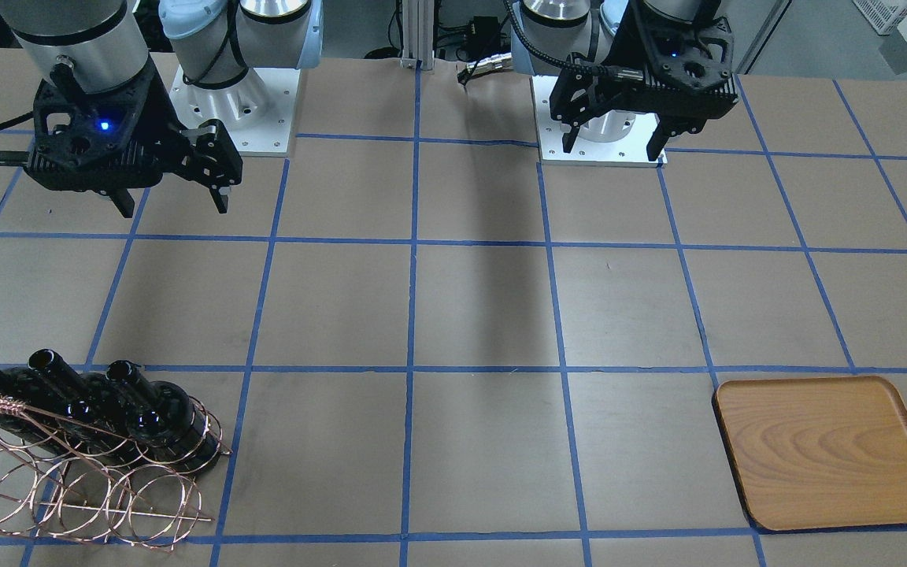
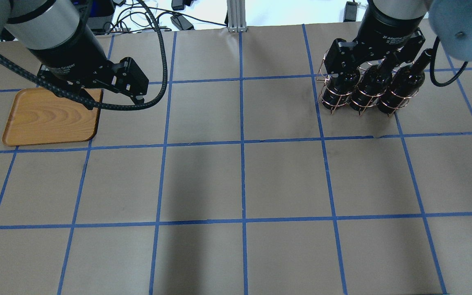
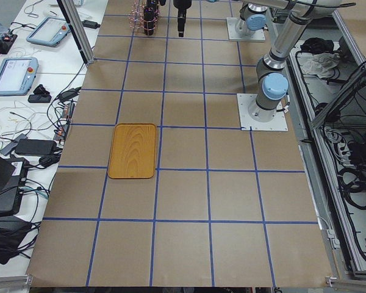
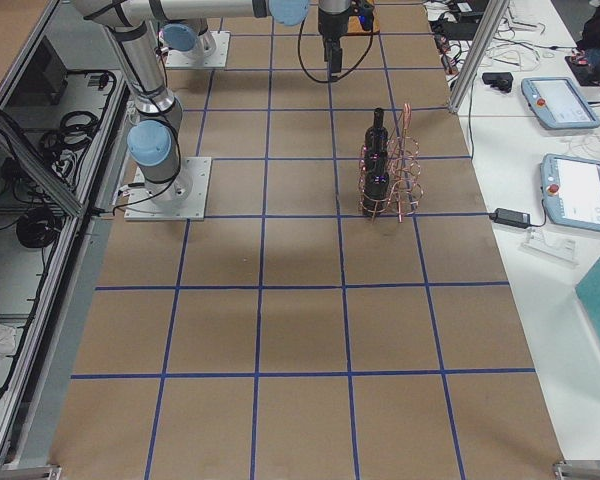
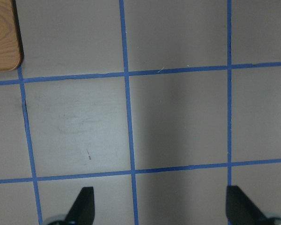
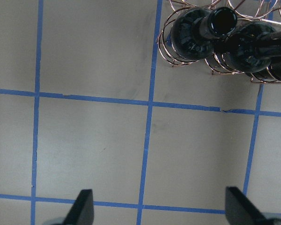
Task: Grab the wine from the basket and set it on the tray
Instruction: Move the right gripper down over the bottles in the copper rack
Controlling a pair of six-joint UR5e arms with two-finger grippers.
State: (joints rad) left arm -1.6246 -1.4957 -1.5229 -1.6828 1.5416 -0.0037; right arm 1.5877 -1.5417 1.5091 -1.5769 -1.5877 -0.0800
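Three near-black wine bottles [image 1: 162,409] stand tilted in the copper wire basket [image 1: 83,496], also shown in the overhead view [image 2: 330,100]. The wooden tray [image 1: 827,453] lies bare on the table's other side, and in the overhead view [image 2: 47,119]. My right gripper [image 1: 172,206] is open and empty, high above the table, on the robot's side of the basket. Its wrist view shows a bottle mouth [image 6: 222,18] at the top edge. My left gripper [image 1: 615,146] is open and empty, high, well back from the tray, on the robot's side.
Brown paper with a blue tape grid [image 2: 242,143] covers the table. The two arm bases [image 1: 233,102] stand on white plates at the robot's side. Tablets and cables [image 4: 570,190] lie on a side bench beyond the table edge.
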